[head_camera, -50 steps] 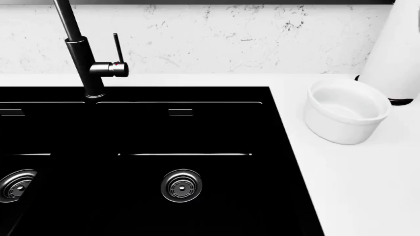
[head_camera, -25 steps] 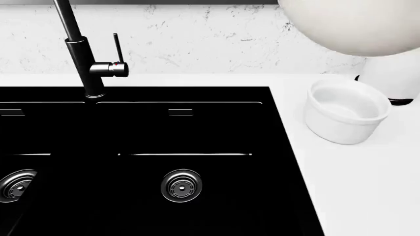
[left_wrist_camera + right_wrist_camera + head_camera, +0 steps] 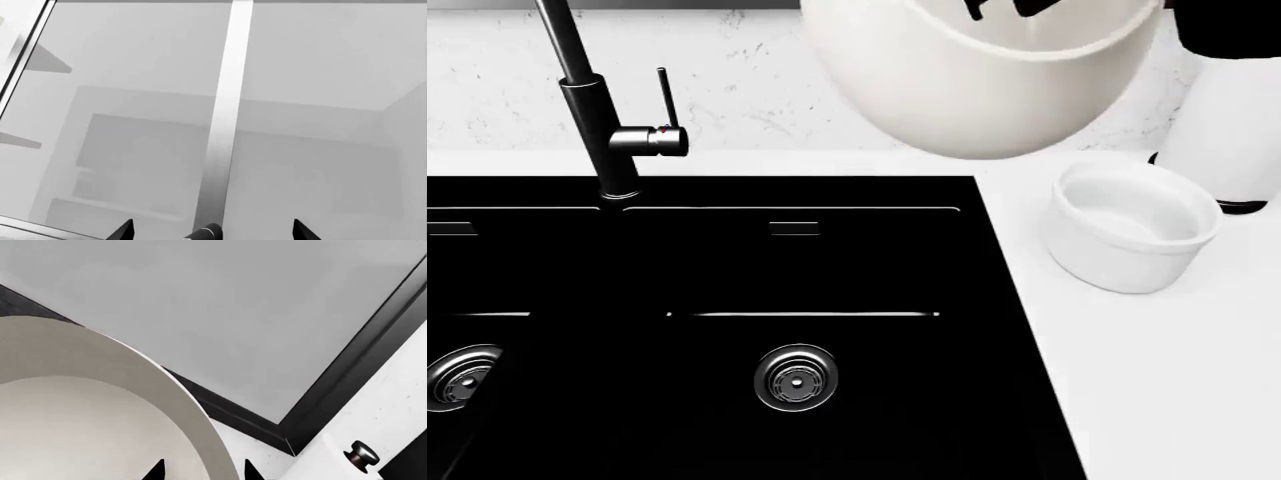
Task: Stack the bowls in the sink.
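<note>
The large rounded off-white bowl hangs in the air at the top of the head view, above the back right corner of the black sink. My right gripper is shut on its rim, with one finger inside the bowl and one outside; its dark fingers show inside the bowl in the head view. The smaller lipped white bowl stands upright on the white counter to the right of the sink. My left gripper is open and faces a pale glass-fronted cabinet; it is out of the head view.
A tall black faucet rises behind the sink divider. A tall white cylinder with a black base stands behind the small bowl. Steel drains sit in both basins. White counter lies right of the sink.
The large bowl entered the head view from the upper right and has moved left and down, now over the sink's back right corner. The small bowl has not moved.
</note>
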`<state>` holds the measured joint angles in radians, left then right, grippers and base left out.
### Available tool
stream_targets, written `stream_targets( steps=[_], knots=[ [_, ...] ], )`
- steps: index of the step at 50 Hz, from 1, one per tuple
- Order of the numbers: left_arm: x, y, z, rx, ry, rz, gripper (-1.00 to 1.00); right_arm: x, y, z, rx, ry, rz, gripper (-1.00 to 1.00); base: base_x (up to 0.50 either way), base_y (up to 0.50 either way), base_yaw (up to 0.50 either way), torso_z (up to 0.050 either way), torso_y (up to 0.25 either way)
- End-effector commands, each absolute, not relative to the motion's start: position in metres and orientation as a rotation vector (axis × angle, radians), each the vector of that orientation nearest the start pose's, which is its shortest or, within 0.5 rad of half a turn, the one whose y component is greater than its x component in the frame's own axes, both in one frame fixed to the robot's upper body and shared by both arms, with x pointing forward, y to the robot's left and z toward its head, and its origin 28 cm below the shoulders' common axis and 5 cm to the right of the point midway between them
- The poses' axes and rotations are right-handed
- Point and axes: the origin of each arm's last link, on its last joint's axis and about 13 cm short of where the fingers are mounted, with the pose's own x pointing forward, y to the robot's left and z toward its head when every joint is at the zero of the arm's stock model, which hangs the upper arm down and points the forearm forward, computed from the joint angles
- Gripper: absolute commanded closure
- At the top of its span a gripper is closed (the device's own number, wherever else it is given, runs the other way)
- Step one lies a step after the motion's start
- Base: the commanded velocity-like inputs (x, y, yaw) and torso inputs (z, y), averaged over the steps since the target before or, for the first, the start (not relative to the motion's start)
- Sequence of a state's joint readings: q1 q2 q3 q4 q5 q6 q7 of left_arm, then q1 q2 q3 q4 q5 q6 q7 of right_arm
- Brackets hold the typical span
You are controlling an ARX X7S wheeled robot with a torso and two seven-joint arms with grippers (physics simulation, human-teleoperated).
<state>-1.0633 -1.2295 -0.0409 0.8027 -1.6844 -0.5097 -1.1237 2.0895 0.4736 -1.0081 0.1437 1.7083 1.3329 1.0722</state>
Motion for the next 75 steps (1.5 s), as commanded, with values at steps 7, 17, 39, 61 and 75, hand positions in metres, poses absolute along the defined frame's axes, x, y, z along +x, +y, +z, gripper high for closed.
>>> stream_targets(
  steps=[7, 17, 39, 61, 75],
  knots=[
    [0.135, 0.283, 0.366, -0.106, -0.671, 0.203, -1.00, 0.273, -0.059, 0.402, -0.588, 0.091, 0.049, 1.00, 0.00, 0.00, 0.00, 0.000, 0.000],
    [0.136, 0.283, 0.365, -0.106, -0.670, 0.202, -1.00, 0.280, -0.045, 0.386, -0.577, 0.104, 0.120, 1.00, 0.00, 0.00, 0.00, 0.000, 0.000],
    [0.138, 0.283, 0.364, -0.109, -0.663, 0.205, -1.00, 0.281, -0.030, 0.374, -0.629, 0.128, 0.223, 1.00, 0.00, 0.00, 0.00, 0.000, 0.000],
    [0.138, 0.284, 0.362, -0.111, -0.663, 0.206, -1.00, 0.283, -0.013, 0.356, -0.649, 0.145, 0.312, 1.00, 0.00, 0.00, 0.00, 0.000, 0.000],
    [0.138, 0.283, 0.361, -0.107, -0.661, 0.207, -1.00, 0.280, -0.008, 0.336, -0.704, 0.191, 0.382, 1.00, 0.00, 0.00, 0.00, 0.000, 0.000]
  ],
)
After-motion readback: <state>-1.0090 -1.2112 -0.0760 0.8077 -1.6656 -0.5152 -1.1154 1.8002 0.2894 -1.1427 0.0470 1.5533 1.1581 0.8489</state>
